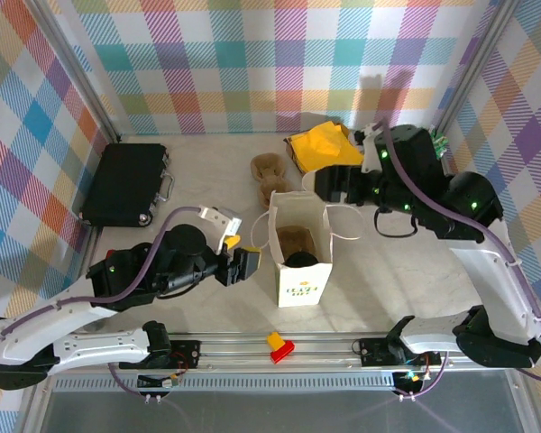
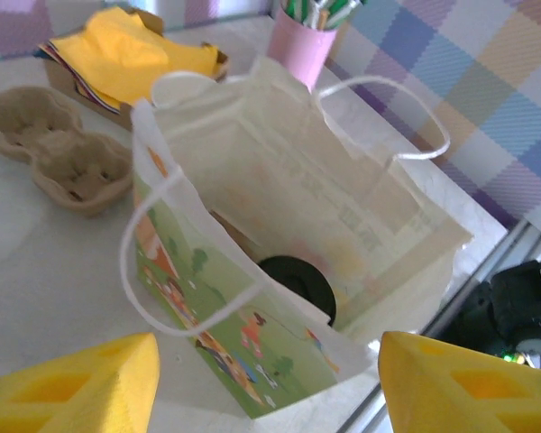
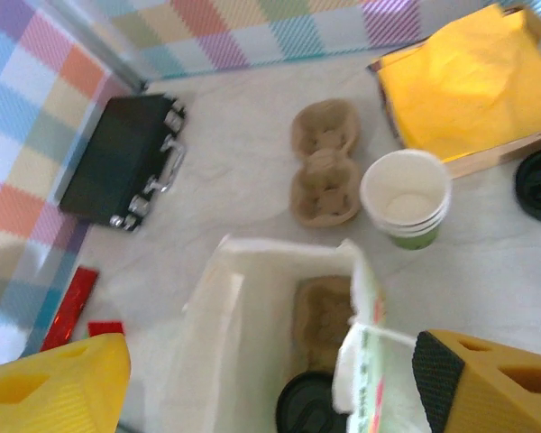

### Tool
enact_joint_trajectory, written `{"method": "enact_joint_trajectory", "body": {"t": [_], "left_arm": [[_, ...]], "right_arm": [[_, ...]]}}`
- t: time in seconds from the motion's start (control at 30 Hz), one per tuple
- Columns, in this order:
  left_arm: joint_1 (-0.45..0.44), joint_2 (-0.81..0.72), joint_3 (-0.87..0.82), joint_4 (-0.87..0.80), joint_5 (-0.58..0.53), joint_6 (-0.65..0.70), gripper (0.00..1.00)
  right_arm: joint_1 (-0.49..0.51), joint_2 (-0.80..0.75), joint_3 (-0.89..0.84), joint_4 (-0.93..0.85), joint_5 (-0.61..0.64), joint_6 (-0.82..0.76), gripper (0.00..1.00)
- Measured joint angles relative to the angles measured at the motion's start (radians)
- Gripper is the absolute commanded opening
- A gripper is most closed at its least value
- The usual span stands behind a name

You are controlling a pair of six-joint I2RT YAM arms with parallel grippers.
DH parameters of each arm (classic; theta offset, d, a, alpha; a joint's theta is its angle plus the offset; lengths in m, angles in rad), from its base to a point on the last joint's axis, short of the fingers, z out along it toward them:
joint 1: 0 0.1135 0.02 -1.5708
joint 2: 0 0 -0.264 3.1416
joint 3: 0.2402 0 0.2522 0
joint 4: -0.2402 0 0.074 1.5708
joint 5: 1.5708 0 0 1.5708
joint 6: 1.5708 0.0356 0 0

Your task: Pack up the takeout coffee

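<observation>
the takeout coffee (image 1: 299, 259) stands upright in the near end of the open paper bag (image 1: 304, 287), black lid up, with a pulp cup carrier (image 1: 295, 239) tucked in behind it. the left gripper (image 1: 245, 266) is the closer one, just left of the bag, fingers apart and empty. the right gripper (image 3: 270, 365) hangs over the bag's far side, spread wide, gripping nothing. looks packed to me.

left arm (image 1: 72, 329), right arm (image 1: 503, 271): white links, black joints | cables (image 1: 167, 216): purple-grey | LEDs (image 1: 473, 206): green | claw pads (image 2: 72, 388): yellow
</observation>
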Motion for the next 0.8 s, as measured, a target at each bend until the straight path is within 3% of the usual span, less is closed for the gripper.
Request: {"method": "enact_joint_trajectory", "body": {"t": [0.23,0.67,0.8], "left_arm": [[0.037,0.041,0.094,-0.043,-0.095,0.004,0.69],[0.298,0.098,0.135,-0.049,-0.156,0.036,0.78],[0.334,0.126,0.134,-0.016,-0.157,0.071,0.8]], "right_arm": [[-0.194,0.081,0.056,0.002,-0.068,-0.066,0.86],[-0.478,0.228,0.093,0.044,-0.081,-0.165,0.86],[-0.539,0.283,0.099,0.069,-0.064,-0.197,0.85]]}}
